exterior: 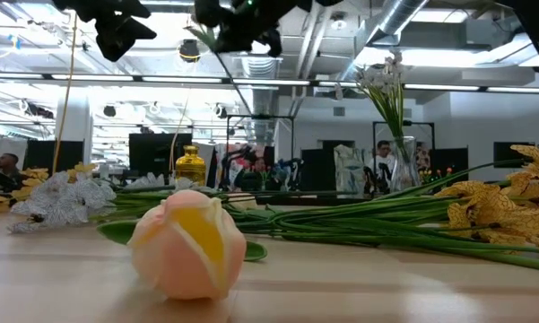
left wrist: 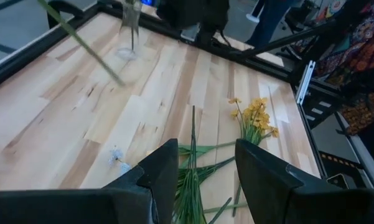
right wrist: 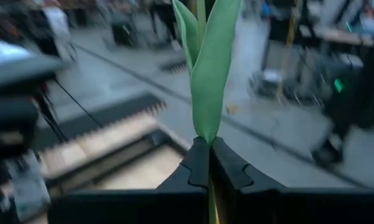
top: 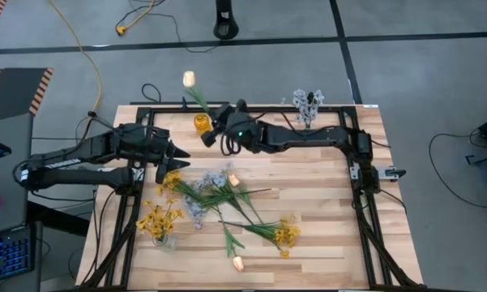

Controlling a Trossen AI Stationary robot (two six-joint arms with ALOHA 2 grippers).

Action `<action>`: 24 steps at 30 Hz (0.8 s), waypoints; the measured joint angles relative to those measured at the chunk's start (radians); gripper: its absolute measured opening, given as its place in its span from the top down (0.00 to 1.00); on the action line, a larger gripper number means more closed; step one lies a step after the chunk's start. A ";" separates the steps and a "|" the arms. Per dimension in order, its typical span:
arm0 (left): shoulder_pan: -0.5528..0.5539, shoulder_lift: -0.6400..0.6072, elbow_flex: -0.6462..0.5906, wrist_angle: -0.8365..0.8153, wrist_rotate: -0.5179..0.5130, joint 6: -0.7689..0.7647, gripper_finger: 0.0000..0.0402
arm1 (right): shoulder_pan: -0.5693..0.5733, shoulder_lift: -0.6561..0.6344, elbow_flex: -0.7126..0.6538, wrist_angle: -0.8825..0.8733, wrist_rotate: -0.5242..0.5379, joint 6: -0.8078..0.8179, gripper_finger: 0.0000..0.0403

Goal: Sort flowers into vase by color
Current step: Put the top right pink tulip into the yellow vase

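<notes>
My right gripper (top: 214, 122) hangs above the table's far edge, shut on a tulip-like flower whose peach bud (top: 189, 79) reaches out beyond that edge. An amber vase (top: 202, 123) stands just below it. A clear vase (top: 308, 105) with pale blue-white sprays stands at the far right. A third vase (top: 160, 227) at the near left holds yellow blossoms. Loose flowers (top: 223, 195) lie in a heap mid-table, and a peach bud (exterior: 188, 244) lies near the front. My left gripper (top: 178, 158) waits open above the table's left side. My right gripper pinches the tulip's green stem (right wrist: 203, 138) between its two fingers, just below a long leaf (right wrist: 211, 62). The fingers come about level from the table's right and lie across the stem. The flower is lifted clear and slants, with its lower stem end (left wrist: 81, 40) hanging free.
A yellow sprig (top: 285, 234) and another peach bud (top: 237, 262) lie toward the near edge. A black frame (top: 365, 203) runs along the table's sides. Bare wood shows at the right (top: 324, 203).
</notes>
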 joint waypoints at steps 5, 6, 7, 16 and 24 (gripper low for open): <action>0.000 -0.035 0.000 0.008 -0.033 0.001 0.64 | -0.043 0.003 -0.008 0.181 -0.146 -0.100 0.93; 0.000 -0.041 0.000 0.009 -0.046 0.002 0.64 | -0.051 0.002 -0.017 0.220 -0.170 -0.114 0.93; 0.000 -0.048 0.000 0.009 -0.057 0.002 0.64 | -0.060 0.002 -0.026 0.264 -0.189 -0.127 0.93; 0.000 -0.072 0.000 0.013 -0.131 0.002 0.64 | -0.138 0.003 -0.065 0.468 -0.379 -0.169 0.93; 0.000 -0.069 0.000 0.028 -0.185 0.010 0.64 | -0.176 0.035 -0.063 0.648 -0.510 -0.190 0.93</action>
